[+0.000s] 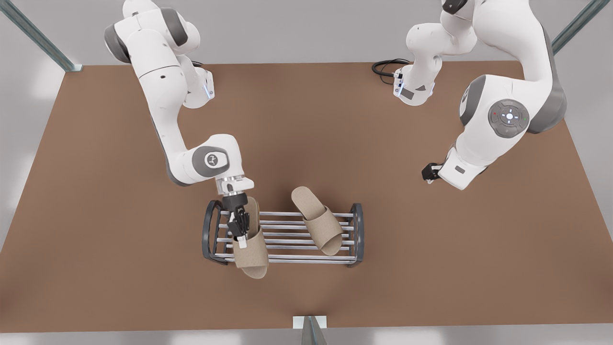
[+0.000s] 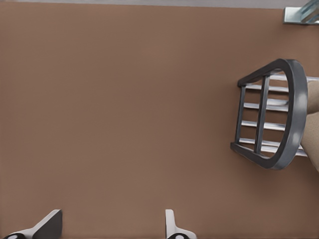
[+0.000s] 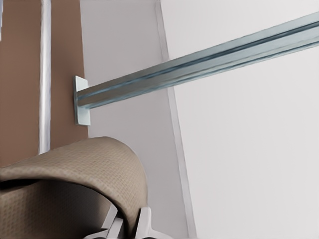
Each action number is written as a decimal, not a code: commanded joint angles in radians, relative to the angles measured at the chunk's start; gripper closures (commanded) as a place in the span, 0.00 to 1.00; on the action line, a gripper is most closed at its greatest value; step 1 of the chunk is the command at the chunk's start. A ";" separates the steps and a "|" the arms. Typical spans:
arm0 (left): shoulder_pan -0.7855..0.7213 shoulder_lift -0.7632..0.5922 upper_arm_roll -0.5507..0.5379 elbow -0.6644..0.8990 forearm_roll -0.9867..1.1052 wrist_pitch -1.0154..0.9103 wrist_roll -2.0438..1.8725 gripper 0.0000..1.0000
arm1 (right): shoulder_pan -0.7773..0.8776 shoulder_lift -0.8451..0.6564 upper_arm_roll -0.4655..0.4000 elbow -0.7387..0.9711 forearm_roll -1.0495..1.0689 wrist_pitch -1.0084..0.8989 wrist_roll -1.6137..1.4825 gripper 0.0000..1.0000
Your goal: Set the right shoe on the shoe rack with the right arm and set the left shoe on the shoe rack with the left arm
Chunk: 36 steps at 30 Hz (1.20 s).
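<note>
Right gripper [image 1: 238,224] fingers clamp right shoe [image 1: 251,249] over shoe rack [image 1: 357,235].

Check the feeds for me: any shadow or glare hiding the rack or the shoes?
Front view: soft shadow on the table around the shoe rack, rods and resting slipper clear. Left wrist view: bright sheen on the rack's end frame, open left gripper over bare table. Right wrist view: right gripper with its held slipper looming close, pale wall behind.
</note>
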<state>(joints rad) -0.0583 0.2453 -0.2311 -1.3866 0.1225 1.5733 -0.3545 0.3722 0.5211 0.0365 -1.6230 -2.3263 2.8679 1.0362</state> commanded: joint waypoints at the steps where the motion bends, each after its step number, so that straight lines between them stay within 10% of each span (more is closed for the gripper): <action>1: 0.000 0.000 -0.001 0.000 0.000 0.002 0.080 0.00 | 0.017 0.005 -0.020 0.000 0.001 -0.021 -0.002 0.79; 7: 0.000 0.005 0.001 0.001 0.002 0.002 0.080 0.00 | 0.037 0.005 -0.020 -0.038 -0.001 -0.078 -0.004 0.69; 10: 0.000 0.008 0.001 0.001 0.002 0.002 0.080 0.00 | 0.037 -0.006 -0.020 -0.051 0.002 -0.078 -0.002 0.01; 36: 0.002 -0.007 0.003 0.003 -0.001 -0.016 0.110 0.00 | 0.033 -0.326 -0.004 -0.325 0.013 -0.008 0.007 0.00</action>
<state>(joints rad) -0.0615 0.2347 -0.2196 -1.3853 0.1205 1.5684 -0.2785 0.3988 0.2007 0.0372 -1.9511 -2.3132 2.8283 1.0445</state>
